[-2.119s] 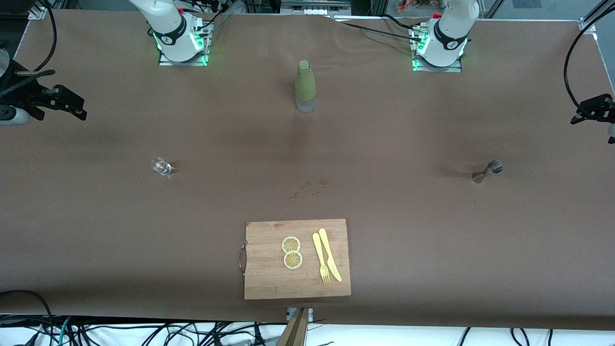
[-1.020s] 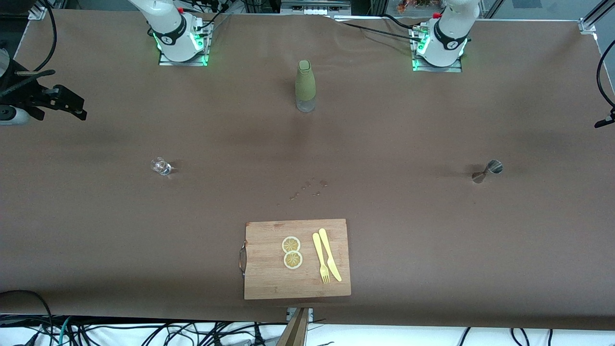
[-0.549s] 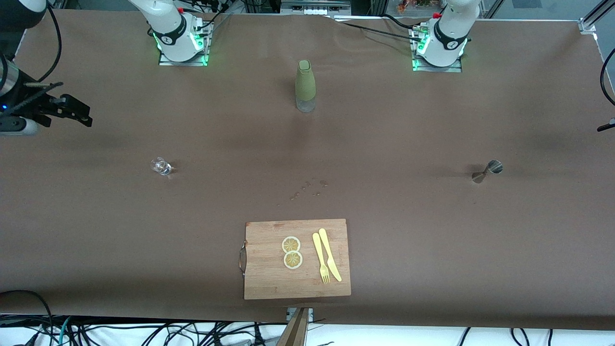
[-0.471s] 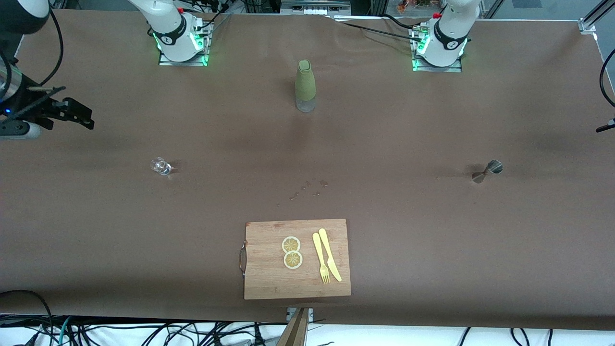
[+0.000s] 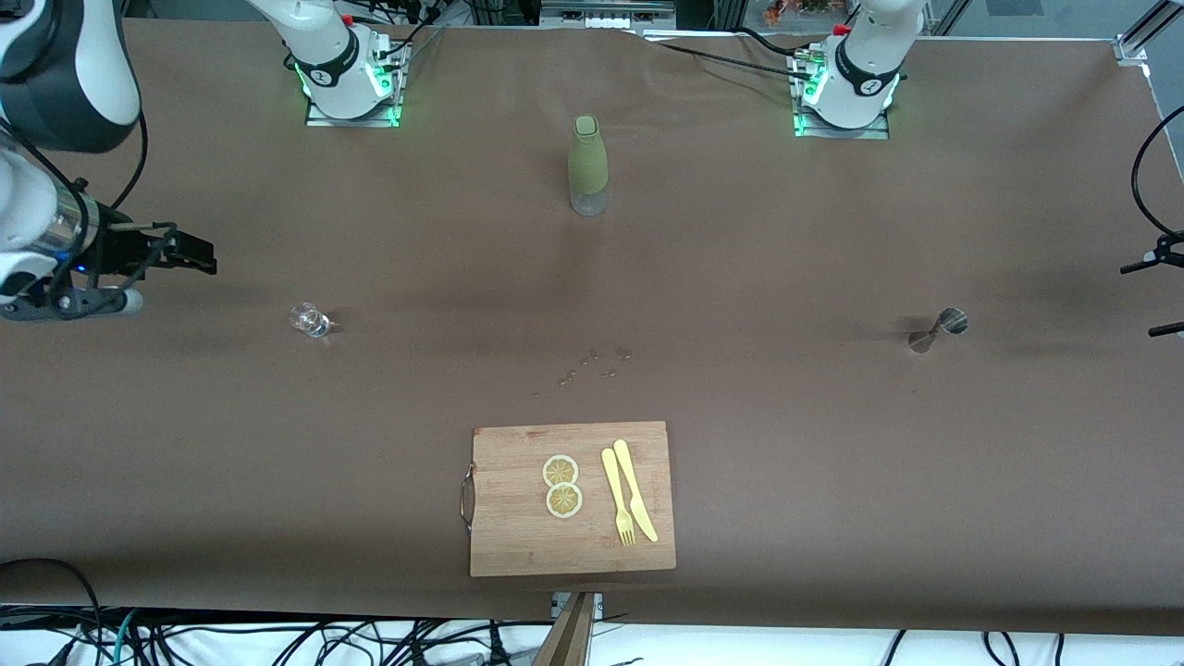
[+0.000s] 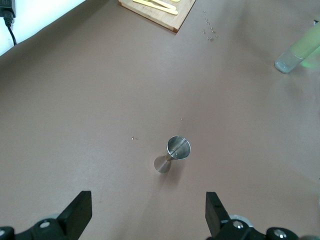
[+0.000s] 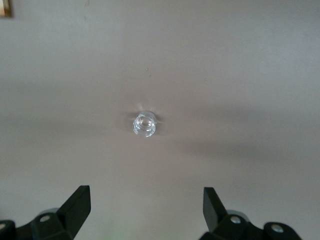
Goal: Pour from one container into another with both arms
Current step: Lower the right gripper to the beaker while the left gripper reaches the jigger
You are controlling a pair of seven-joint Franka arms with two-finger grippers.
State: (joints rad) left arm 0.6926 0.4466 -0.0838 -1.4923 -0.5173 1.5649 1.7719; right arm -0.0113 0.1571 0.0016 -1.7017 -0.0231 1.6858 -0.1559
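The right arm (image 5: pixel 65 83) enters at the upper left of the front frame, its right gripper (image 5: pixel 190 257) hanging over the bare table (image 5: pixel 832 462) at that arm's end, fingers spread wide with nothing between them; its own wrist view shows both fingers (image 7: pixel 75 205) far apart, framing a small clear glass (image 7: pixel 145 124). In the front frame that glass (image 5: pixel 310 320) stands at left of centre, low beside the gripper.

Of the left arm, only the base (image 5: pixel 856 79) at the top right and, at the right edge, the two thin finger tips of the left gripper (image 5: pixel 1156 298) show. Its wrist view shows the fingers (image 6: pixel 77 212) parted and empty above a steel jigger (image 6: pixel 172 153), which stands upright on the table at the right of the front frame (image 5: pixel 936 330).

An olive-sleeved bottle (image 5: pixel 587 165) stands upright at upper centre, between the two bases. Below it, near mid-frame, small droplets (image 5: pixel 597 363) dot the surface. At lower centre lies a wooden cutting board (image 5: pixel 518 536) carrying two lemon slices (image 5: pixel 561 486), a yellow fork (image 5: pixel 617 509) and a yellow knife (image 5: pixel 635 490).

The table wears a brown matte covering, slightly rippled near the top. Black cables (image 5: pixel 277 643) lie on white floor along the bottom edge.
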